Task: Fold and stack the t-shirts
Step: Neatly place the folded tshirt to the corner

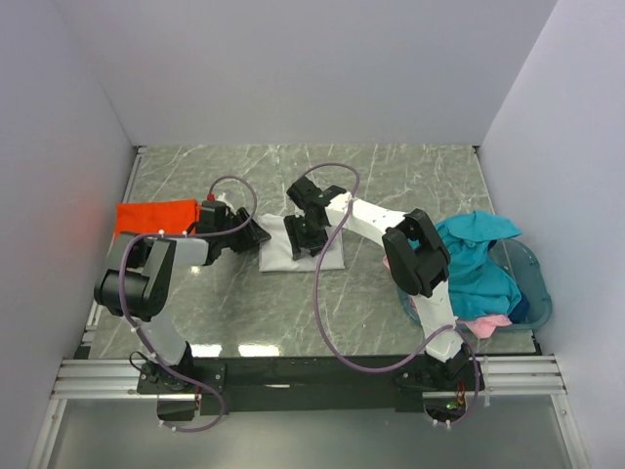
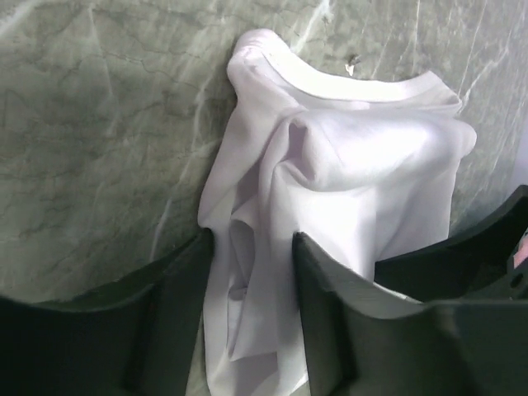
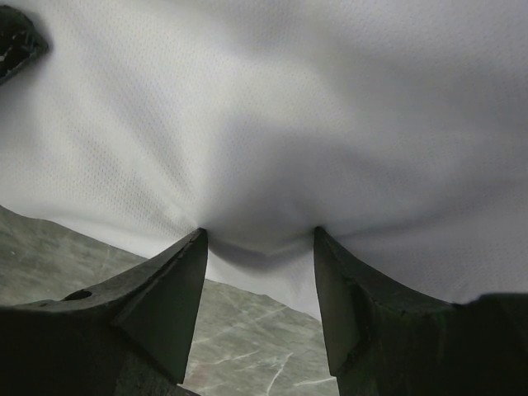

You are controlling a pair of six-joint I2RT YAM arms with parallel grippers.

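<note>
A white t-shirt (image 1: 327, 256) lies partly folded and bunched at the table's middle. My left gripper (image 1: 256, 233) is at its left edge; in the left wrist view the gripper (image 2: 252, 289) stands open, with loose folds of the white t-shirt (image 2: 363, 165) between its fingers (image 2: 330, 305). My right gripper (image 1: 305, 234) is over the shirt's middle; in the right wrist view the gripper (image 3: 260, 235) is open, its fingertips (image 3: 186, 272) pressed against the white t-shirt (image 3: 272, 107). An orange t-shirt (image 1: 154, 215) lies folded at the left. A teal t-shirt (image 1: 479, 259) and a pink one (image 1: 485, 322) lie in the basket.
The translucent teal basket (image 1: 538, 293) stands at the right edge of the grey marble table (image 1: 391, 186). White walls close in the left, back and right sides. A second white shirt is not in view.
</note>
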